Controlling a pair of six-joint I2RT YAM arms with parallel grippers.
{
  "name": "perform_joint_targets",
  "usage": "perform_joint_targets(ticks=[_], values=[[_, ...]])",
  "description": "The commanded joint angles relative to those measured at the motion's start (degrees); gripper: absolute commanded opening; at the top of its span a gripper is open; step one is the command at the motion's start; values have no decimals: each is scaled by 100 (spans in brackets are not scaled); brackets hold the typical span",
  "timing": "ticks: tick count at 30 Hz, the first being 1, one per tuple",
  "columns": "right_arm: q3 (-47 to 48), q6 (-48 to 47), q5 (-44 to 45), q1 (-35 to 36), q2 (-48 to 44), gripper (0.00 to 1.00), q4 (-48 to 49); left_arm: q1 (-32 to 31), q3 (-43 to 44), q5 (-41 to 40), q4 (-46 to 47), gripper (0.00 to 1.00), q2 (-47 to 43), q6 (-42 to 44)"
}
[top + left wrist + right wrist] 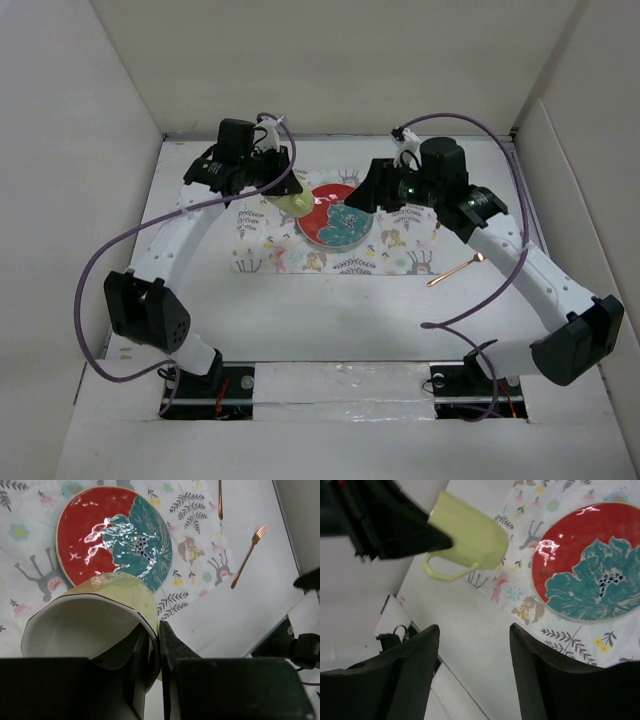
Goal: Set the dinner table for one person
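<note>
The white dinner table [330, 320] carries a floral placemat [400, 248] with a red and teal plate [335, 220] on it. My left gripper [275, 188] is shut on the rim of a pale yellow-green mug [291, 204] and holds it tilted above the placemat's left part, just left of the plate. In the left wrist view one finger is inside the mug [100, 615] and one outside, gripper [159, 647] over the rim. My right gripper [365, 197] hovers open and empty above the plate's far side; its view shows the mug [470, 540], the plate [590, 565] and gripper [475, 630].
A copper fork [455, 271] lies on the table just right of the placemat, also seen in the left wrist view [247, 555]. A second copper utensil handle [220, 500] lies at the placemat's edge. White walls enclose the table on three sides.
</note>
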Motion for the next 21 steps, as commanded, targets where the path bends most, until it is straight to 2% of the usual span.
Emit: perform_joint_targets(ticks=[1, 4, 8, 11, 16, 21], values=[[-139, -732, 298, 639, -307, 66, 289, 83, 864, 306, -171, 0, 423, -353], [-403, -1048, 1053, 1036, -368, 70, 615, 83, 1453, 385, -541, 0, 766, -661], [-263, -1462, 1759, 1703, -211, 73, 764, 83, 1560, 499, -611, 0, 951, -969], [-88, -1656, 2409, 1837, 96, 74, 774, 31, 1489, 692, -515, 0, 1013, -1145], [203, -1946, 2569, 1890, 580, 79, 878, -22, 1472, 1000, -515, 0, 1004, -1242], [396, -2043, 2761, 1951, 914, 77, 1133, -22, 1366, 1255, -567, 0, 864, -1268]])
